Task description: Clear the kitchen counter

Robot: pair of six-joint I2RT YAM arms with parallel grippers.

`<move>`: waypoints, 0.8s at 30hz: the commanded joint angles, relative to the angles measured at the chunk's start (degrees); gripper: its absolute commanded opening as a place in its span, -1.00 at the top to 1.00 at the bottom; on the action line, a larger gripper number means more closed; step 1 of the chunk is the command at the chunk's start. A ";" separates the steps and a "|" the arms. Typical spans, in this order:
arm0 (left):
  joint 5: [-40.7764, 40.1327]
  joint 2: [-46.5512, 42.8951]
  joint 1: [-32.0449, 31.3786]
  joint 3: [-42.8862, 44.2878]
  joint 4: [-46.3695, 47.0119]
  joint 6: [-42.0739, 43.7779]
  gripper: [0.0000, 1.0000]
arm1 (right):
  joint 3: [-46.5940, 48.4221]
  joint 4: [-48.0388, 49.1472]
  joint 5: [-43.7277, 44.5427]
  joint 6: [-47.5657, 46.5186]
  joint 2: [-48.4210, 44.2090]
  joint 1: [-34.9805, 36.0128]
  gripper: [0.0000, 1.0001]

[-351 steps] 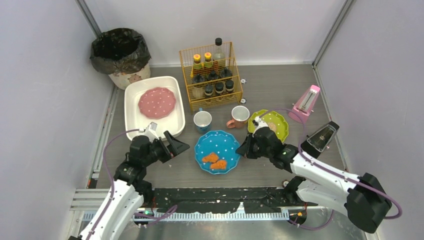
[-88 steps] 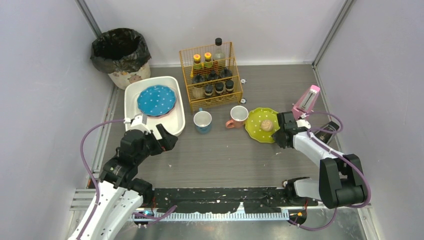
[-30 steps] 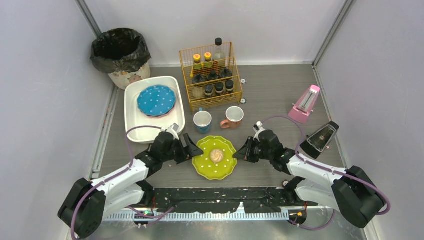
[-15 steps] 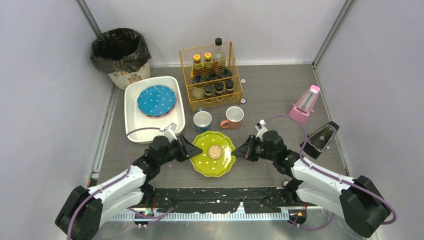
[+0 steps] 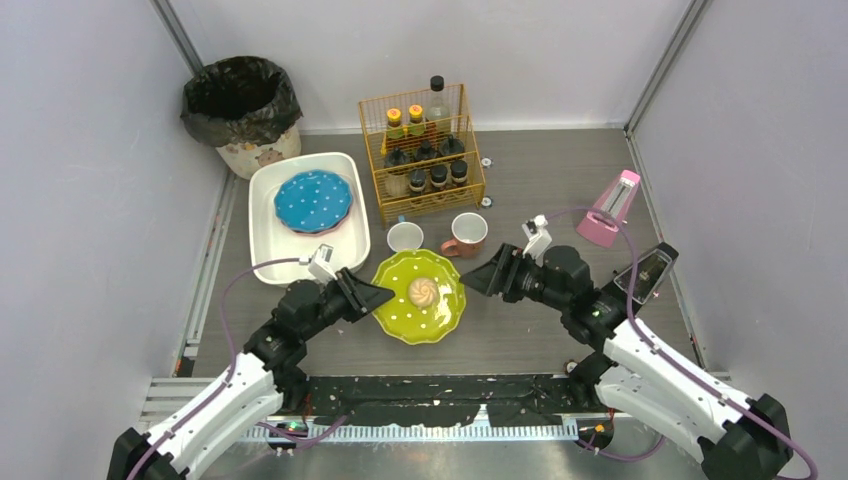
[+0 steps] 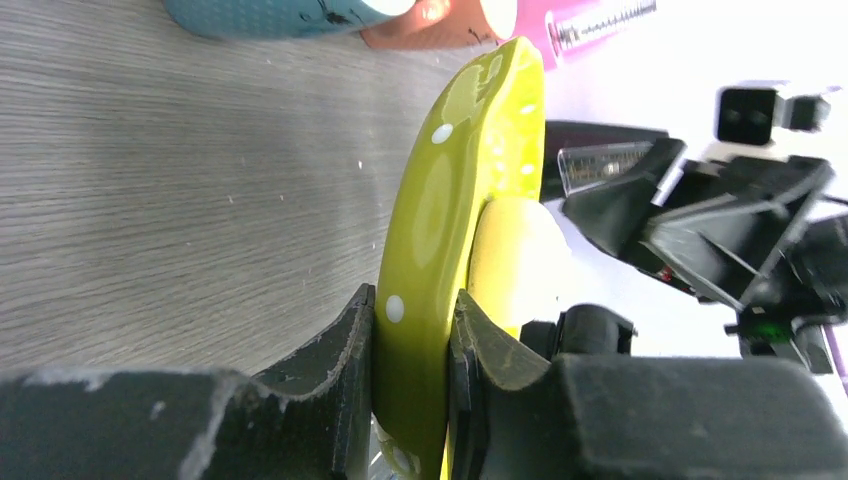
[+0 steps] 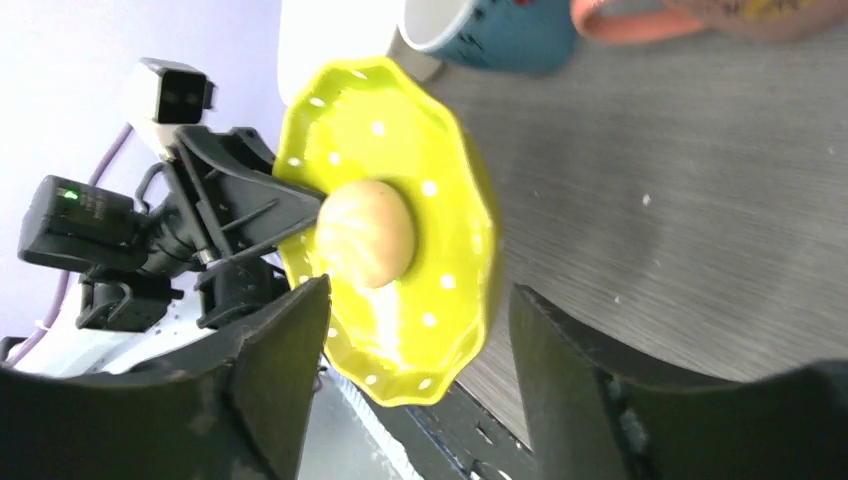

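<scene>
Over the kitchen counter, left claw now pinches the green plate while right claw has spread.

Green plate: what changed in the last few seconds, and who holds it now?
The right hand carried the green plate, with its bun, from beside the pink cup to the front centre. The left hand closed on its left rim; the right hand opened and rose. The blue plate in the white tub and bottle rack stayed put.
</scene>
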 commanded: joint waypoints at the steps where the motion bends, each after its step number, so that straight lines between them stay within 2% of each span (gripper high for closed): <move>1: -6.44 -4.35 0.24 7.83 0.59 -5.83 1.00 | 7.29 -6.73 6.11 -5.45 -3.51 -0.24 -0.64; 3: -8.24 -4.75 0.34 10.38 -0.79 -6.32 1.00 | 9.66 -10.08 8.53 -7.59 -4.61 -0.22 -0.85; 5: -9.59 -4.57 0.74 13.35 -2.21 -6.44 1.00 | 11.83 -13.20 11.17 -10.81 -5.77 -0.28 -0.95; 11: -14.03 -1.62 4.16 22.70 -4.65 -6.95 1.00 | 17.64 -22.34 22.29 -17.96 -9.78 -0.31 -0.91; 14: -13.52 1.29 8.91 27.48 -4.75 -7.83 1.00 | 19.10 -24.57 27.50 -20.18 -11.86 -0.30 -0.91; 20: -12.69 8.59 19.17 38.40 -4.76 -9.52 1.00 | 19.47 -25.59 29.47 -23.48 -12.90 -0.37 -0.90; 24: -14.27 14.04 25.62 47.19 -8.72 -9.69 1.00 | 19.65 -25.64 28.86 -25.74 -12.52 -0.31 -0.91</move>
